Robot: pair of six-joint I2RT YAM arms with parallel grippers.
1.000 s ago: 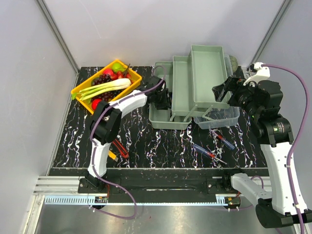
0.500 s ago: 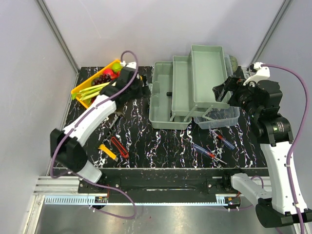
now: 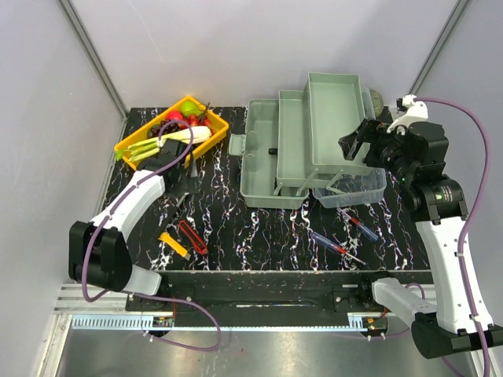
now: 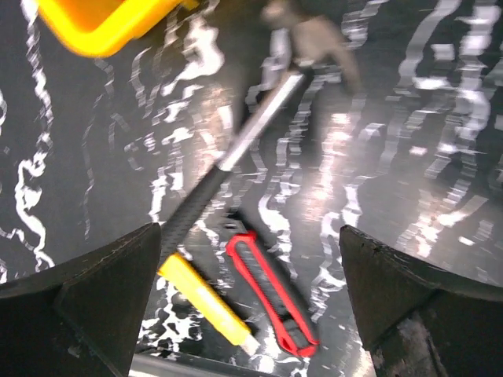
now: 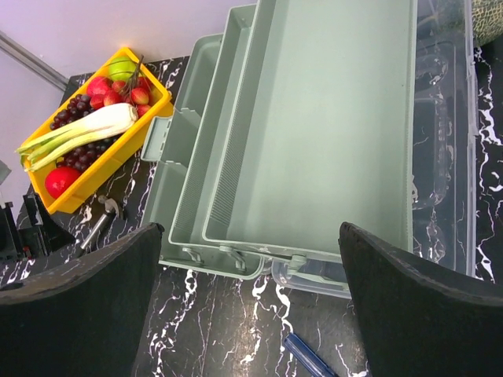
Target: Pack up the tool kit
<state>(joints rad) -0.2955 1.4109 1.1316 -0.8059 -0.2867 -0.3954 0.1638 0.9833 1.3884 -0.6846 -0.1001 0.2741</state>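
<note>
Marbled table point(image 3: 259, 228): left fingers point(image 4: 94, 298) spread above cutters point(image 4: 271, 290); right fingers point(image 5: 416, 306) spread above toolbox point(image 5: 314, 133).

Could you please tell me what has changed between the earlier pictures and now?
The left gripper drew back from the toolbox, swinging left and then nearer its base, and now hangs open over the hammer, holding nothing. The right gripper barely shifted and stayed open above the toolbox. Toolbox, cutters and screwdrivers lie as before.

Grey-green toolbox point(image 3: 283, 149), yellow tray point(image 3: 128, 144), red cutter point(image 4: 271, 290)
</note>
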